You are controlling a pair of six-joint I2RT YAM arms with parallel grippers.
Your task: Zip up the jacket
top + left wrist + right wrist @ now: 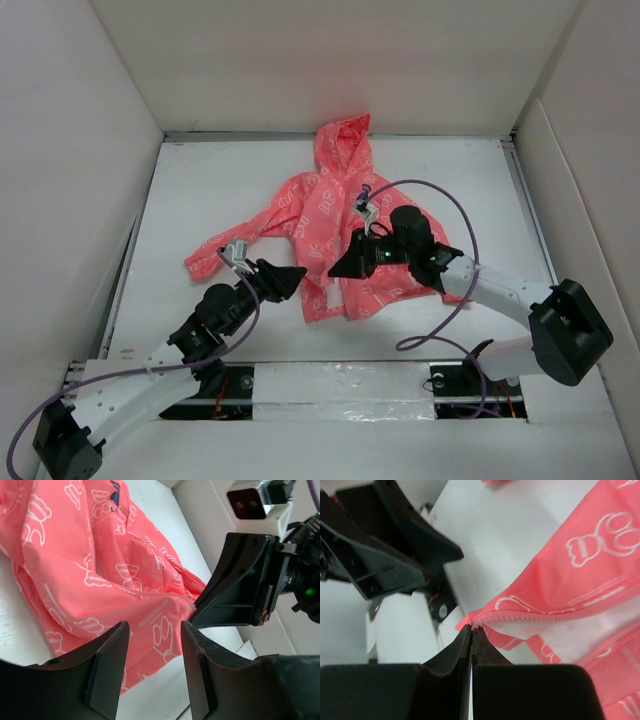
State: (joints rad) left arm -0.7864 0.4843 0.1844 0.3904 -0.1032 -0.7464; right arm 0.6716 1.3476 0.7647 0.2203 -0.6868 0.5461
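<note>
One jacket (330,240), coral-pink with white print, lies about midway across the white bench (200,190). Plain white walls (330,60) close the bench in on the far side, left and right. Long axis runs near-to-far, slightly skewed: hood (343,140) points at the far wall, hem faces the arm bases. One sleeve (225,250) is stretched out to the left and toward the near edge; the other is mostly hidden under the right arm. Right fingers (342,267) are over the lower front of the jacket, pressed together on the bottom end of the zip edge (530,617), holding that corner up off the bench. Pale lining (560,635) shows under the raised flap. Left fingers (283,281) are spread apart, gripping nothing, tips just beside the hem on the jacket's left side; can't tell if they touch fabric. In the left wrist view the raised pink fold sits beyond the gap, with the right fingers meeting it from the right. Purple cables (440,210) loop off both arms. Front is not zipped at the hem end.
</note>
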